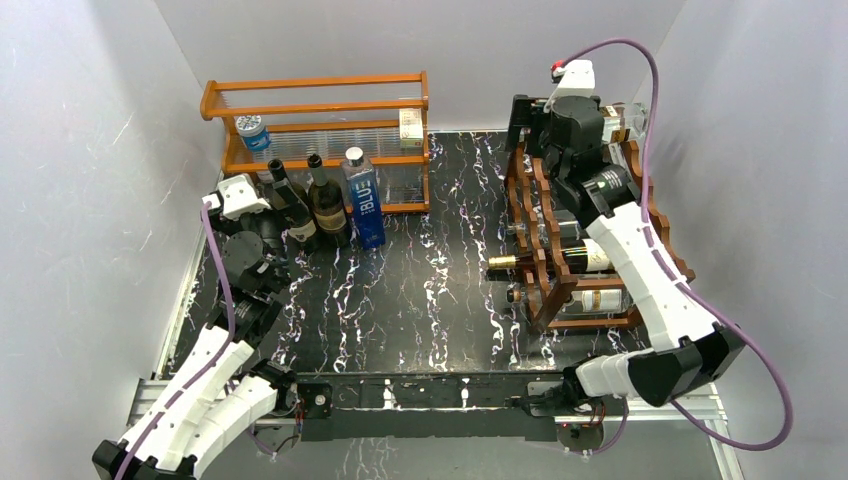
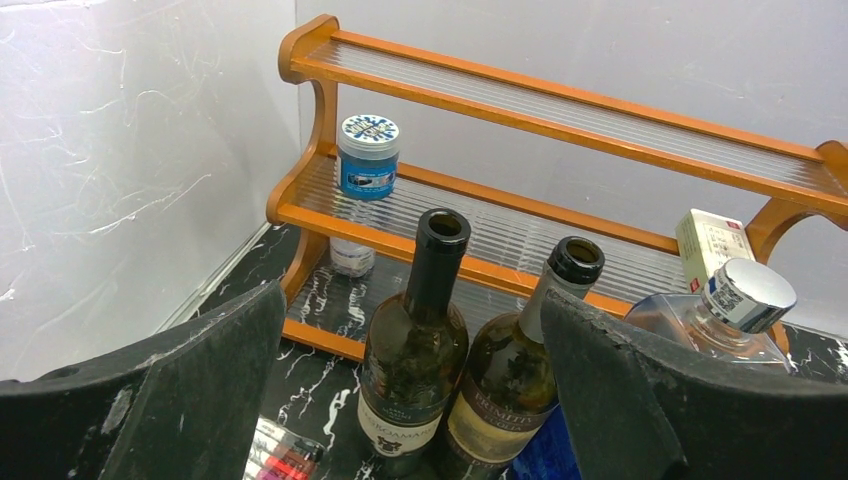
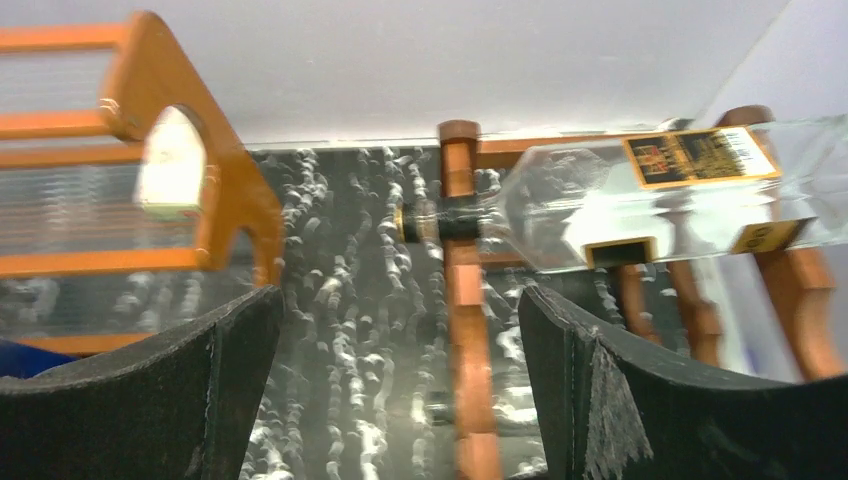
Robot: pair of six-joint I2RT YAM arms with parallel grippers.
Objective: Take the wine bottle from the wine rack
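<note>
Wine bottle (image 1: 572, 258) lies horizontal in wine rack (image 1: 590, 322), neck seemingly pointing left.

Lab, probably: white booth walls (image 1: 80, 150)

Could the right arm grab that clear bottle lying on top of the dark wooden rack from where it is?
Probably yes: the right gripper is open and close beside the clear bottle on the wine rack, with nothing visible between them.

Brightly, evenly lit, glare caught on the wall (image 1: 80, 150) at nine o'clock, right wrist view smeared by blur.
</note>
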